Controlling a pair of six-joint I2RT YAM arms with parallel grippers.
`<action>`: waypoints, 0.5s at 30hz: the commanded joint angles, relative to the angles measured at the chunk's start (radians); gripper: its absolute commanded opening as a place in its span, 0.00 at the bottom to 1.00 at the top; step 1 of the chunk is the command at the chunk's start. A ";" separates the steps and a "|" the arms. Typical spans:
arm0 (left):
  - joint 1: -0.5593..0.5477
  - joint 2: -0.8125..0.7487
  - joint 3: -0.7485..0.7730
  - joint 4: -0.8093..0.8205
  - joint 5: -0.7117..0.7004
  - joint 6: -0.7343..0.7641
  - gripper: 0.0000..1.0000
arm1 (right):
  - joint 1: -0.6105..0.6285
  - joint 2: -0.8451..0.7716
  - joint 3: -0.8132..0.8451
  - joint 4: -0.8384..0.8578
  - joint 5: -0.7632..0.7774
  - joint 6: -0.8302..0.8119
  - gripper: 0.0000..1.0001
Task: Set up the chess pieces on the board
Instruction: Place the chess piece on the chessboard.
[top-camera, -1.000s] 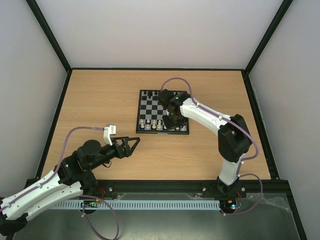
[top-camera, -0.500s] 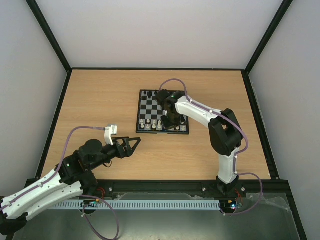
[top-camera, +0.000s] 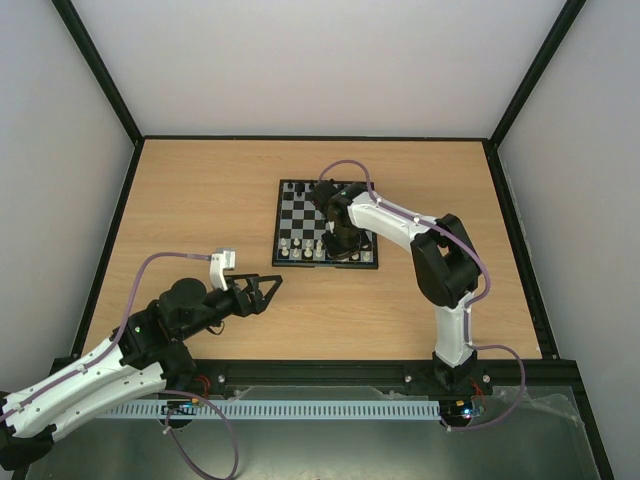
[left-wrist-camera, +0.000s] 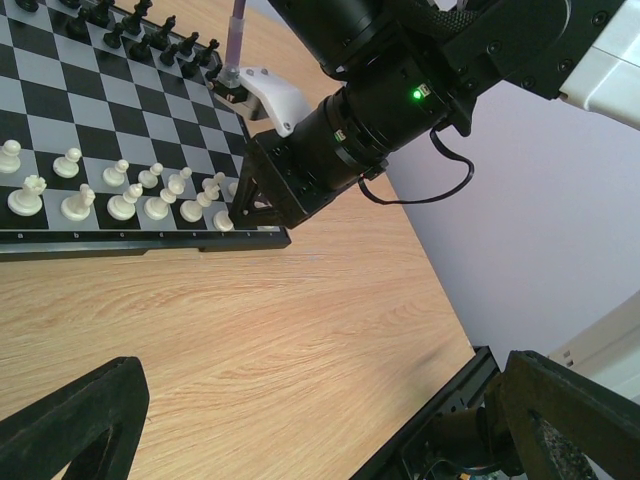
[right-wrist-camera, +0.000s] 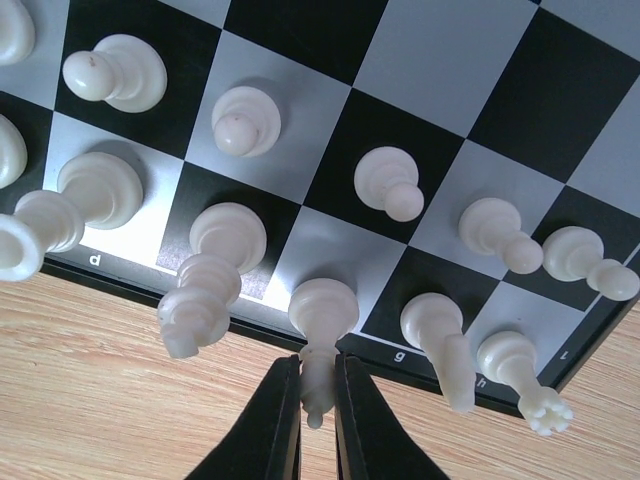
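The board (top-camera: 300, 215) lies mid-table, with black pieces (top-camera: 298, 188) along its far edge and white chess pieces (top-camera: 300, 248) in its two near rows. My right gripper (top-camera: 337, 244) hangs over the near row. In the right wrist view it (right-wrist-camera: 317, 385) is shut on the top of a white piece (right-wrist-camera: 322, 305), whose base sits at a pale square of the board (right-wrist-camera: 440, 70) beside the square marked g. Other white pieces (right-wrist-camera: 228, 235) stand close on both sides. My left gripper (top-camera: 268, 290) is open over bare table, with nothing between its fingers (left-wrist-camera: 80, 420).
In the left wrist view the right arm's wrist (left-wrist-camera: 370, 110) leans over the board's (left-wrist-camera: 60, 100) near right corner, next to the white rows (left-wrist-camera: 120, 195). Bare wooden table (left-wrist-camera: 250, 330) lies between the board and the black front rail (top-camera: 330, 372).
The right arm has folded in, its elbow swinging left. Its gripper shifted slightly left along the near row and stayed shut. The left arm has not moved.
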 joint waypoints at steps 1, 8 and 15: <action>0.001 0.000 -0.005 0.004 -0.012 0.016 0.99 | -0.007 0.027 0.026 -0.023 -0.002 -0.014 0.07; 0.001 0.000 -0.006 0.005 -0.011 0.016 1.00 | -0.012 0.039 0.028 -0.014 0.002 -0.017 0.07; 0.001 0.000 -0.006 0.005 -0.012 0.017 0.99 | -0.016 0.046 0.027 -0.005 0.005 -0.018 0.07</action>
